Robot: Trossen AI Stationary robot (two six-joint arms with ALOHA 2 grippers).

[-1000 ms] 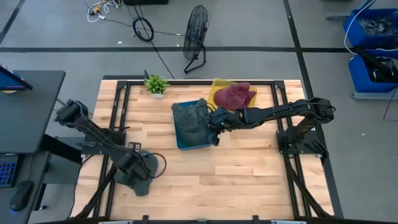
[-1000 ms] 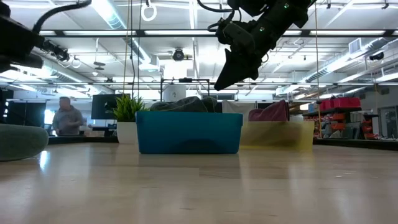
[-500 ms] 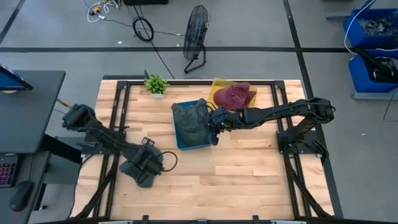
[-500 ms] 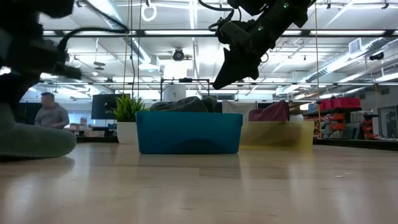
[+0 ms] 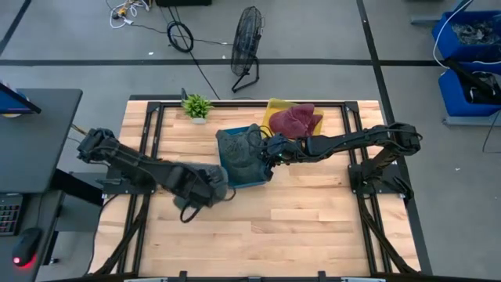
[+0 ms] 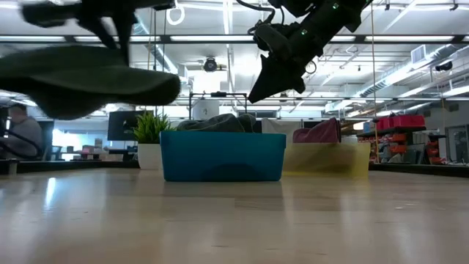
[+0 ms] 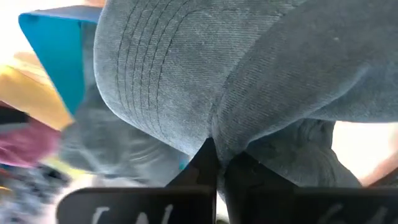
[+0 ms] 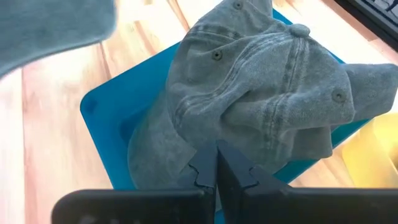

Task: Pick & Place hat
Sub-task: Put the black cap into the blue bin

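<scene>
My left gripper is shut on a grey denim hat, which hangs above the table just left of the blue bin; the low view shows the hat in the air. The blue bin holds more grey hats. My right gripper hovers shut and empty above the bin's hats, clear of them in the low view. A yellow bin behind it holds maroon hats. My left gripper pinches a fold of the hat's cloth between its two fingers, where the stitched brim meets the crown. The hat is lifted clear of the table and spreads out beyond the fingers, roughly level.
A small potted plant stands at the table's far left. The black frame rails run along the table's sides. Bare wood lies near and right of the bins. A person sits in the room beyond.
My left gripper has gone from the table's near left toward the blue bin and upward, carrying the grey hat. The hat lay on the table and now hangs clear of it.
</scene>
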